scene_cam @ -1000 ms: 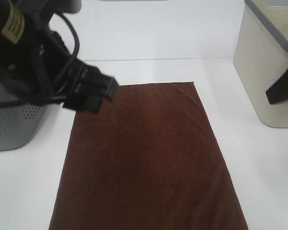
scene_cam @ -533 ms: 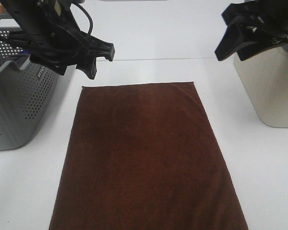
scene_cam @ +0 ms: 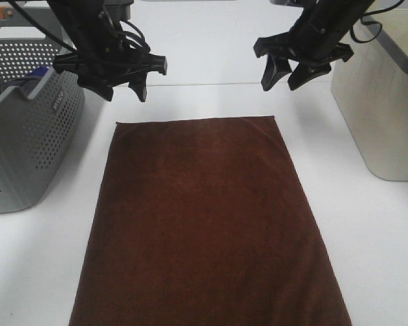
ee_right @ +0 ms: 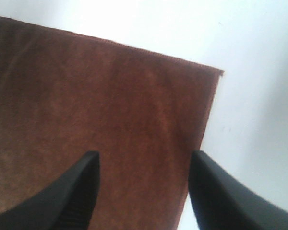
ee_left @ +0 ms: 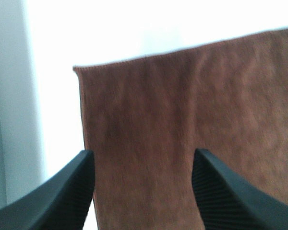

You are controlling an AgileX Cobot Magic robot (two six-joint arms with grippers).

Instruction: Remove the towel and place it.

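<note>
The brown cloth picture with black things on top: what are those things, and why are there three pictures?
Those are the jaws of a robot with two arms. The big picture comes from a camera mounted high, looking down at a white table. The left arm and right arm hang over the far corners of the towel, which lies flat. The other two pictures come from a small camera on each wrist, looking between the open jaws at a towel corner. Nothing is held. A grey basket stands left, a cream bin right.

Spread end effector [ee_right: 144, 160] over towel [ee_right: 96, 96] corner
</note>
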